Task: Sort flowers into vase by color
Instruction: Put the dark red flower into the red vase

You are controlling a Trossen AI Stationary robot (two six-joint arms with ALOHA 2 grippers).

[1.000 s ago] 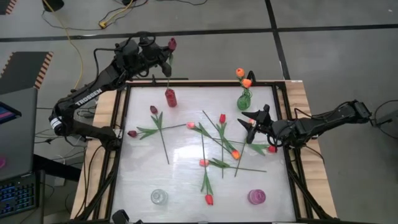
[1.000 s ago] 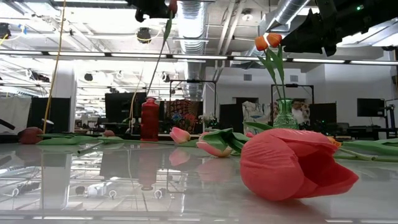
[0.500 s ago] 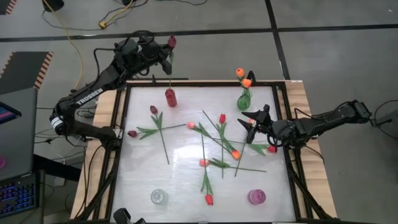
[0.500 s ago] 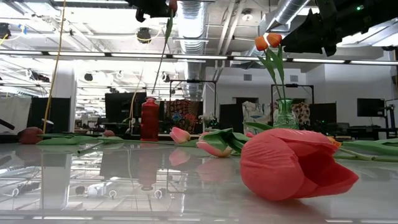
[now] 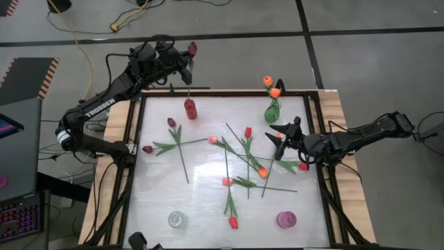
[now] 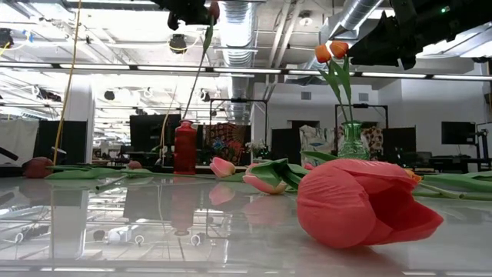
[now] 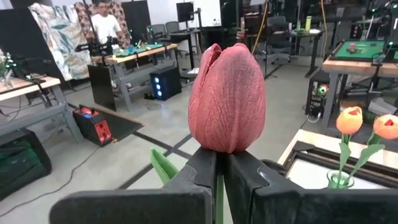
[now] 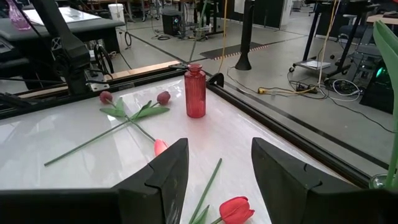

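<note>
2 orange flowers (image 5: 271, 86) stand in the green vase (image 5: 272, 112); left tool (image 5: 183, 57) at 11 o'clock clamps a maroon tulip (image 5: 192, 48) above the red vase (image 5: 190, 108); right tool (image 5: 283, 137) waits, fingers apart; many remain on the desk (image 5: 208, 208).

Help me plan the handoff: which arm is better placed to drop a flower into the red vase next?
Left. Its gripper is shut on a red tulip, raised above the red vase; the right gripper hangs open and empty.
</note>
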